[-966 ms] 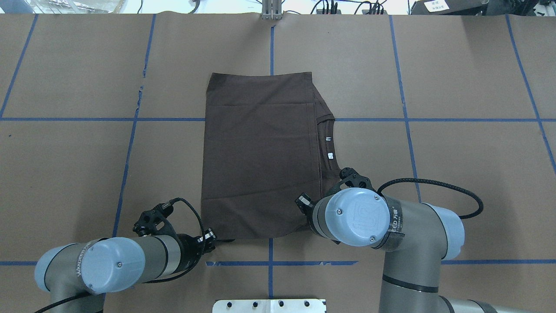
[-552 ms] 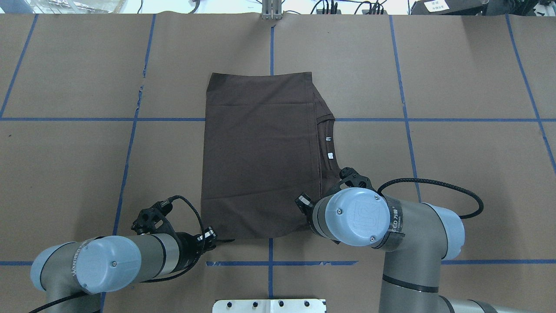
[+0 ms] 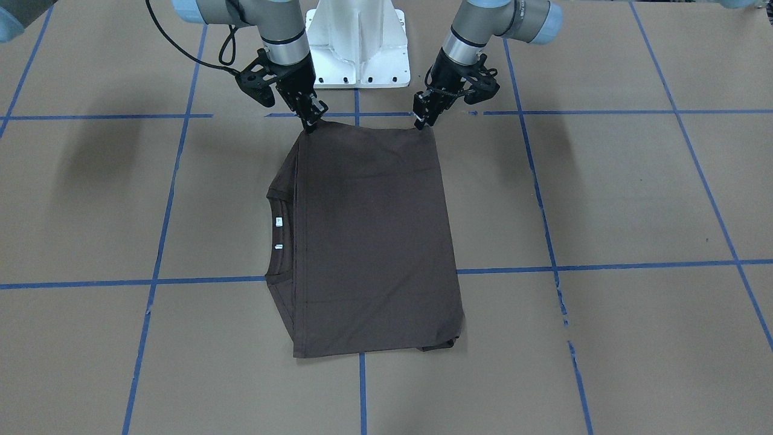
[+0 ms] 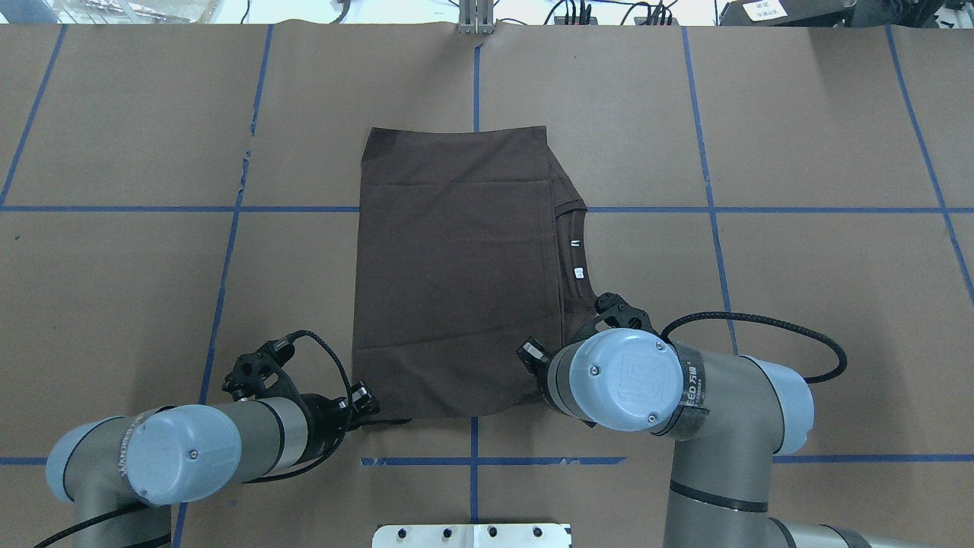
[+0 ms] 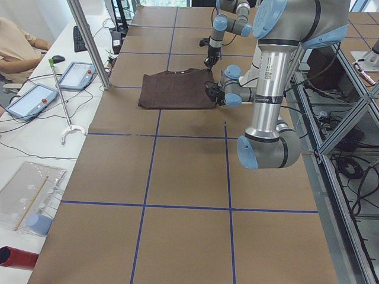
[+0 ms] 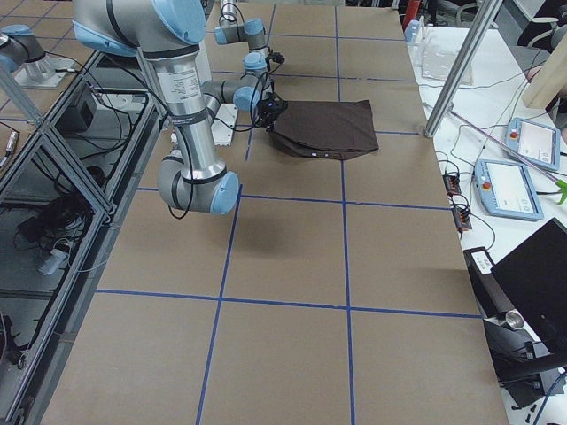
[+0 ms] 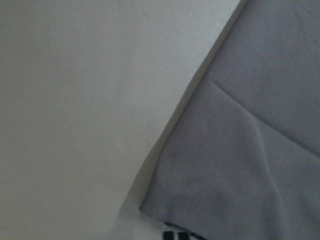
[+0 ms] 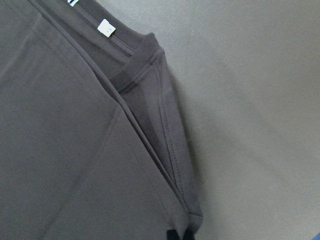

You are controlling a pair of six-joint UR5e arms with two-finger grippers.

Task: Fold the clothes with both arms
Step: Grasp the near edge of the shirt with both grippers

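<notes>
Here's where I am: the T-shirt (image 3: 368, 241) lies flat on the brown table (image 4: 761, 152), folded into a neat upright rectangle across the blue tape lines (image 4: 114, 208) at the centre. Its near edge faces my base, and I've got only its right end.

My left gripper (image 3: 418, 124) is down at the near left corner. The fingers are opening, with the cloth corner loose near the tips. My left wrist camera shows that corner coming right to the black fingertips (image 7: 175, 235) at the bottom of its picture.

My right gripper (image 3: 310, 125) is on the near right corner, closed tight on the fabric. From overhead my own wrist hides it; the front camera shows it plainly. The hem runs straight between my two grippers.

The collar (image 8: 147, 62) opens toward my right side, the white neck labels (image 3: 279, 222) are showing, and a folded flap covers most of the body. On the far edge a bit of sleeve peeks out from underneath.
</notes>
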